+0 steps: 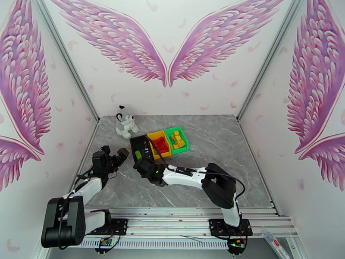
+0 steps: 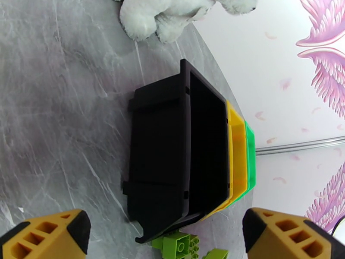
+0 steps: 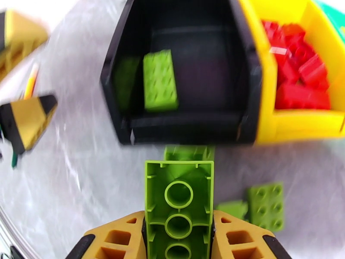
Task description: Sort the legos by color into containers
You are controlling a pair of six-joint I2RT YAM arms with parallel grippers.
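Green lego [image 3: 179, 203], hollow side up, is clamped in the right gripper [image 3: 179, 227] low over the counter [image 3: 77, 182], short of the black bin [image 3: 185, 126], which holds one green brick [image 3: 160, 80]. Released here, it would likely strike the bin's front wall and fall outside. The left gripper [image 2: 166, 227] hangs agape near that bin, risking a knock. Farther off, the green bin [image 3: 334, 11] is cut off, and blur smears the edges.

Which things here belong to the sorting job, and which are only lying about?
Job: black bin, yellow bin, green bin, red bricks, yellow bricks, loose green bricks, green brick in the right hand.
Lying about: plush toy, wing pictures on walls.
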